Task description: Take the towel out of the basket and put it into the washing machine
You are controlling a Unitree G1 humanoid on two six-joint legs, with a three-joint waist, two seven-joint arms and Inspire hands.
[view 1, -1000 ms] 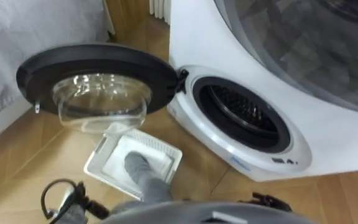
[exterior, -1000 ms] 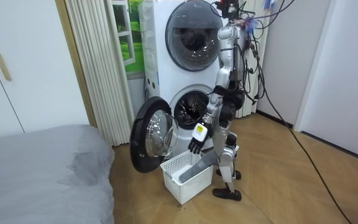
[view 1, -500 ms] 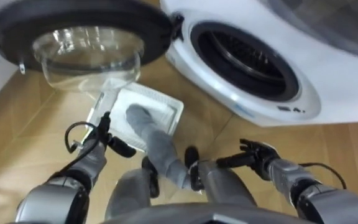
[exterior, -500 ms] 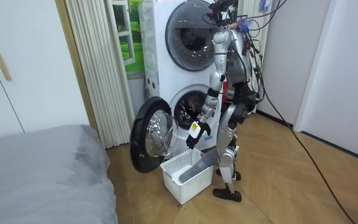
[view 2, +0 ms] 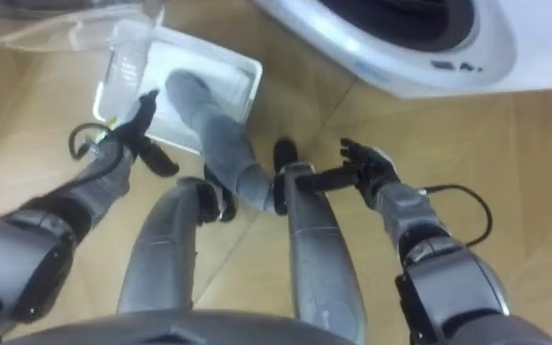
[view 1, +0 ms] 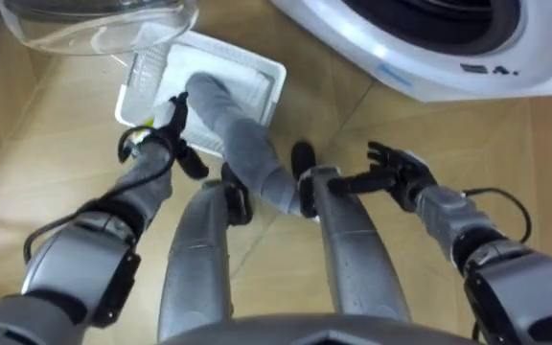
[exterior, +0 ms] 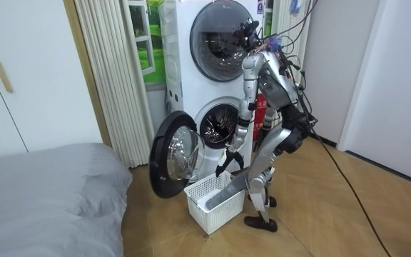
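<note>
1. Two hands of ours hang empty above the floor point(view 1: 27, 144) as we bend forward before the washing machine point(view 1: 429, 77), its door point(exterior: 171, 153) swung open to the left
2. Our left hand point(view 1: 166, 129) hovers at the near rim of the white basket point(view 1: 262, 81), fingers straight and loosely spread, gripping nothing
3. Our right hand point(view 1: 399, 174) hangs to the right over the floor, fingers splayed wide
4. We see the grey towel point(view 1: 242, 144) lying in the basket and trailing out over its near edge toward our legs, held by neither hand
</note>
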